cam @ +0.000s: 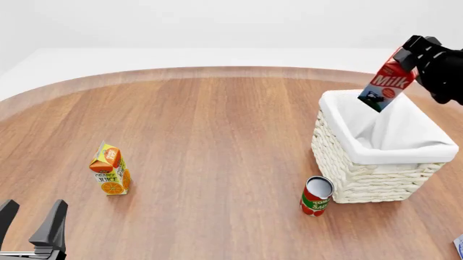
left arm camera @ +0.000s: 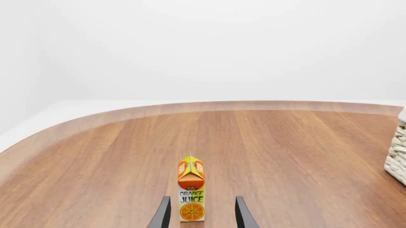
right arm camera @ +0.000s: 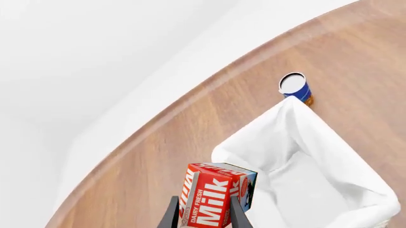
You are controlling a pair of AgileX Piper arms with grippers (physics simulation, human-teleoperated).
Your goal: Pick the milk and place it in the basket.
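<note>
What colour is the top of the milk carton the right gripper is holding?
Red with white lettering, on the small gable-top milk carton; clearest in the right wrist view.

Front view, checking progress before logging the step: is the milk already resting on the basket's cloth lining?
No, the milk hangs tilted in the right gripper above the basket, its lower end over the opening.

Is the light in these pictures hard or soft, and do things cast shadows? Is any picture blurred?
Front view: soft, even light; the orange juice carton and tomato sauce can cast only faint shadows on the table. Left wrist view: sharp, no glare, table edge curved. Right wrist view: the milk close and sharp, over the basket lining, nothing blurred.
</note>
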